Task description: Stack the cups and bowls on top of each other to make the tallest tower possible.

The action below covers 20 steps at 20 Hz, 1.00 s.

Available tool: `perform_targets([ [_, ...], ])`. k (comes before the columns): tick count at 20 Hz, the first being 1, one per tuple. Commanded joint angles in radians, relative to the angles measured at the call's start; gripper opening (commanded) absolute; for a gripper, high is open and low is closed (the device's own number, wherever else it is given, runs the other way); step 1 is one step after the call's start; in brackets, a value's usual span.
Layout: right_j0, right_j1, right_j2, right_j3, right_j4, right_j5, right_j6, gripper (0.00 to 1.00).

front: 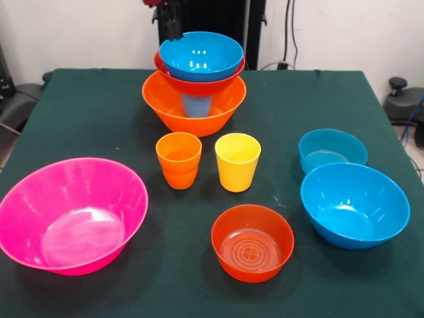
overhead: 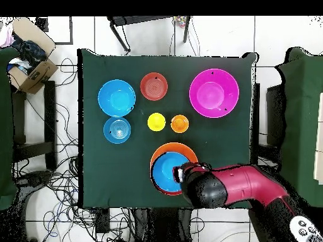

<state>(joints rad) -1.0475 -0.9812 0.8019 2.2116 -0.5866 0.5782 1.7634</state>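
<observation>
The tower [front: 194, 89] is standing at the worktop's [front: 99, 112] far edge: big orange bowl, blue cup, red-orange bowl, blue bowl on top. The claw [front: 172, 26] is hanging at that blue bowl's rim; its opening cannot be told. 6 pieces are awaiting stacking; next calls for withdrawing and fetching 1.

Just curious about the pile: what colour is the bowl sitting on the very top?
Blue. The top bowl of the tower shows best in the front view.
</observation>
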Motion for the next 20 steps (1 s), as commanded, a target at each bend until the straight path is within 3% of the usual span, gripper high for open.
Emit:
perform_targets([
  [1, -0.093, -0.018, 0.126, -0.012, -0.023, 0.04, -0.285, 0.0],
  [5, -0.21, 0.03, 0.227, -0.12, -0.015, 0.172, -0.482, 0.0],
  [9, -0.25, 0.137, 0.274, -0.246, -0.068, 0.306, -0.688, 0.0],
  [13, -0.241, 0.264, 0.219, -0.347, -0.145, 0.315, -0.731, 0.0],
  [14, -0.247, 0.297, 0.224, -0.357, -0.149, 0.278, -0.735, 0.0],
  [20, -0.203, 0.384, 0.184, -0.412, -0.251, 0.176, -0.769, 0.0],
])
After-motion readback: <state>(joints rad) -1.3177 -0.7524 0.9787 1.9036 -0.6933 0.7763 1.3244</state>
